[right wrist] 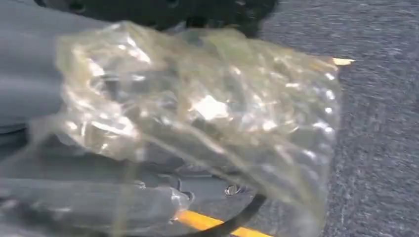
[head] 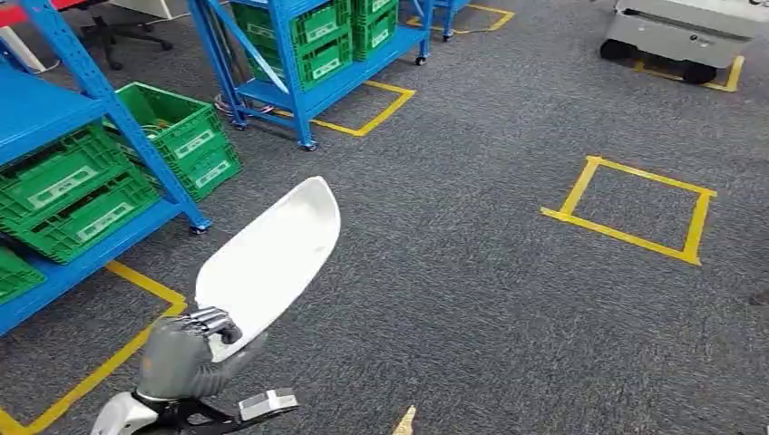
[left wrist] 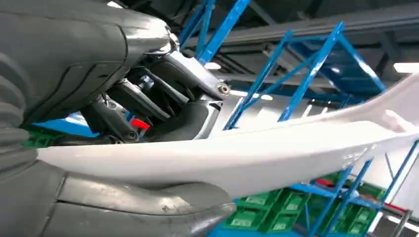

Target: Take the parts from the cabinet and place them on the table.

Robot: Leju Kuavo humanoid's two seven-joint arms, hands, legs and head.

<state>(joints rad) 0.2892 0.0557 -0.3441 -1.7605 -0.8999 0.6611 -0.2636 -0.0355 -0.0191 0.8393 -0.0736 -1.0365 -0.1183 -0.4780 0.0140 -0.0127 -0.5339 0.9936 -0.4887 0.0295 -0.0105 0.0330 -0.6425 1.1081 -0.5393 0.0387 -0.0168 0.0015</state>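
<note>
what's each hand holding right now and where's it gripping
The left hand grips the white curved part at its near, lower end. The right hand holds a clear plastic bag; where it grips the bag cannot be told.

The carpet [head: 472, 272] is dark grey and speckled, crossed by yellow tape squares [head: 630, 208]. Left of that taped square, blue racks [head: 54, 118] carry green crates [head: 68, 186] with white labels. Nearer than the racks, a plain glossy white part [head: 272, 258] sits in the grey left hand [head: 186, 349], whose fingers [head: 210, 319] are silvery. The right hand [right wrist: 74, 197] is grey too, holding a clear, glinting plastic bag [right wrist: 207, 118] with a yellowish tint.
</note>
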